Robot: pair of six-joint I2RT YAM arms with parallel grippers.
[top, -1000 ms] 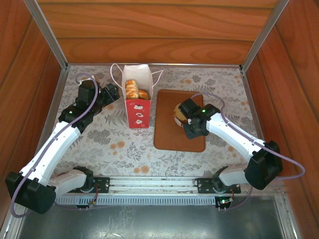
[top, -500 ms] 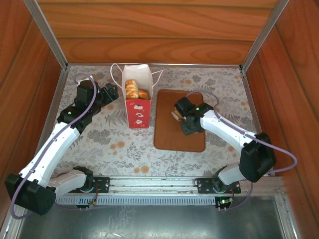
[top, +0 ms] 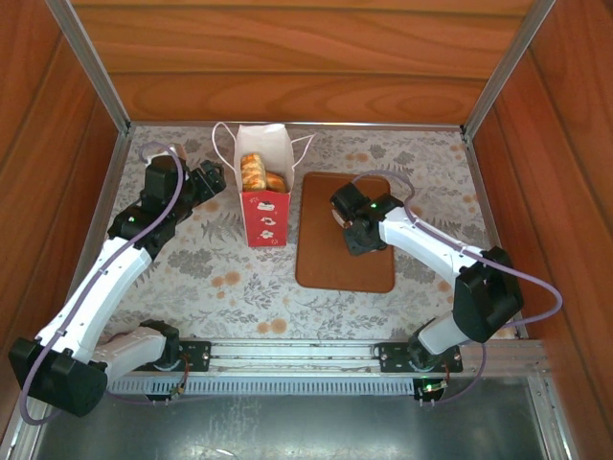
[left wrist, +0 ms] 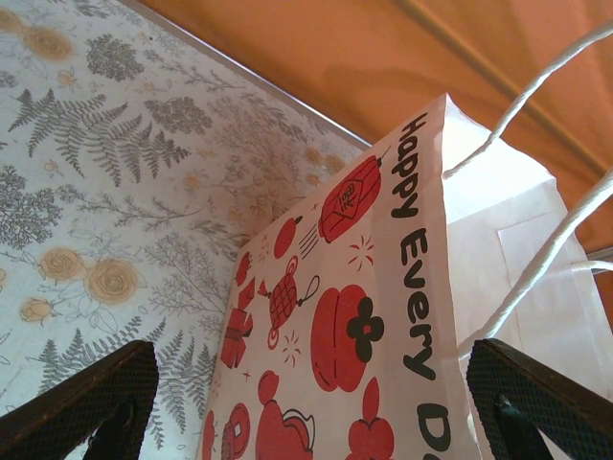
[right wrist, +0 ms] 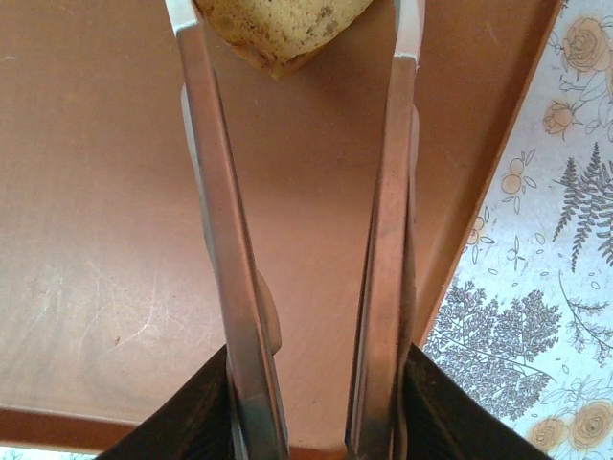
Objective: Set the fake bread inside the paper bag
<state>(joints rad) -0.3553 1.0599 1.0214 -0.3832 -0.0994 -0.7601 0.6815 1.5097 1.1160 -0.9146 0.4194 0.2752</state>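
Right wrist view cuts off the fake bread [right wrist: 278, 29] over the board [right wrist: 96, 240], tip pointing at the wrist; you cannot tell whether the right gripper [right wrist: 295, 14] pinches it. Left gripper [left wrist: 306, 383] gapes wide beside the paper bag [left wrist: 383, 287].

Right claw [right wrist: 297, 14], bread [right wrist: 273, 34] nearer bag [top: 264, 216]

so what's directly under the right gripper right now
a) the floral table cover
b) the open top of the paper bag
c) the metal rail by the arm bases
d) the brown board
d: the right wrist view shows the right gripper over the brown board, with a piece of fake bread between its fingertips.
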